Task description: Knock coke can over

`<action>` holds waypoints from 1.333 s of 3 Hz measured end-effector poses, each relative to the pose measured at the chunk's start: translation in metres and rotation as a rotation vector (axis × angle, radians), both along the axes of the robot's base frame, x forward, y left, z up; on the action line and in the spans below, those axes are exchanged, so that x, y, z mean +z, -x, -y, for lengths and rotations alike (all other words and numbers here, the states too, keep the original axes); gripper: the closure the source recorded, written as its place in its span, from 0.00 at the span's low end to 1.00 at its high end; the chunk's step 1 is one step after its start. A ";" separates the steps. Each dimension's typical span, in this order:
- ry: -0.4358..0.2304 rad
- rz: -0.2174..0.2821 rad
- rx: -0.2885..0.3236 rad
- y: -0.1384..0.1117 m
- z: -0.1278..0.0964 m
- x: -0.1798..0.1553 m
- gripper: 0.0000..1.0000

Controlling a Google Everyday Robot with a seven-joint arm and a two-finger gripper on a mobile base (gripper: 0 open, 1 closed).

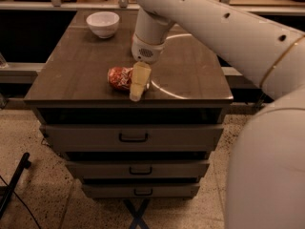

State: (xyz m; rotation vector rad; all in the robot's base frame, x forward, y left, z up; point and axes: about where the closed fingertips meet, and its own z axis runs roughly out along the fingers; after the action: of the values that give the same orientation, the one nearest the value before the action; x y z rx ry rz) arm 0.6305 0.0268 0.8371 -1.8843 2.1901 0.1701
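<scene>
The coke can [119,77], red with white lettering, lies on its side on the dark table top [81,66] near the front edge. My gripper [137,83] points down in front of the right part of the can, touching or almost touching its right end. The white arm comes in from the upper right above the table.
A white bowl [102,23] stands at the table's back left. A pale ring mark [183,73] curves across the right half of the top. Drawers [133,137] sit under the table. A dark stand leg [14,185] is on the floor at the left.
</scene>
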 end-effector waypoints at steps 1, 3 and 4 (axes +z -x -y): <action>-0.066 0.005 -0.050 0.016 0.037 -0.009 0.00; -0.169 0.043 -0.131 0.041 0.094 -0.011 0.00; -0.188 0.060 -0.124 0.040 0.093 -0.002 0.00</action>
State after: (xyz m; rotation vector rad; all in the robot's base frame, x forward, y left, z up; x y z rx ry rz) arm 0.5904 -0.0658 0.8350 -1.6285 2.1604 0.2827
